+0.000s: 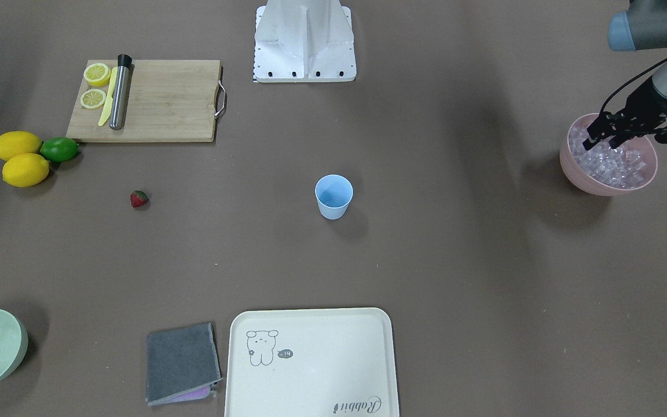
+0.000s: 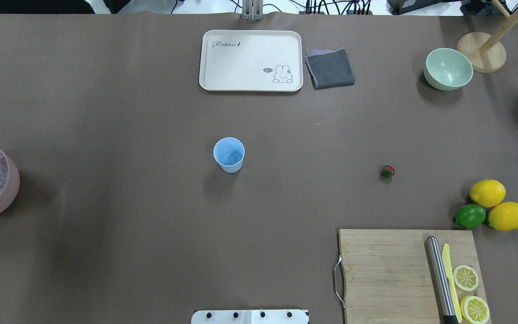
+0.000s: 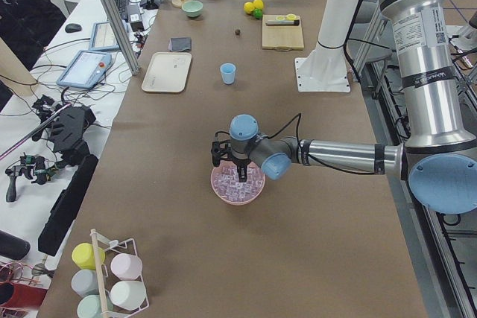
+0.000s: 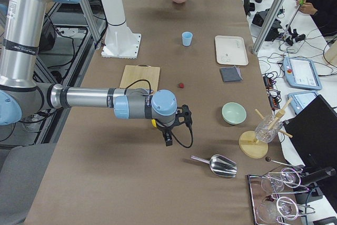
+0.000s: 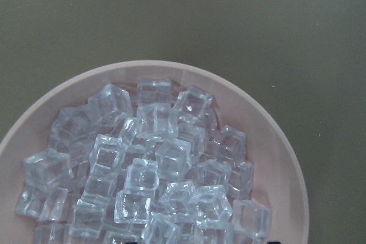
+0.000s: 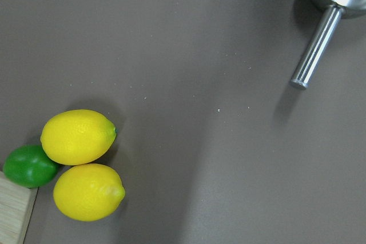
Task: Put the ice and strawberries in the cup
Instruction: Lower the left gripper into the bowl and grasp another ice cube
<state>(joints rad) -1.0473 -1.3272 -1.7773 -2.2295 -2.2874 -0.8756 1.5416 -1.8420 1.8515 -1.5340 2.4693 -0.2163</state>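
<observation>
Where left gripper (image 1: 601, 143) hangs over ice (image 1: 617, 165), bowl (image 2: 11, 182) cropped overhead, cup (image 1: 333, 196) contents unclear

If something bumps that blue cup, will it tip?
Likely yes: the cup stands upright and tapers to a narrow base. It looks like thin plastic, nearly empty, so probably light and easily slid or toppled.

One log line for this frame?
left gripper open over ice in pink bowl | strawberry on table | cup upright mid-table | right gripper near lemons, state unclear
</observation>
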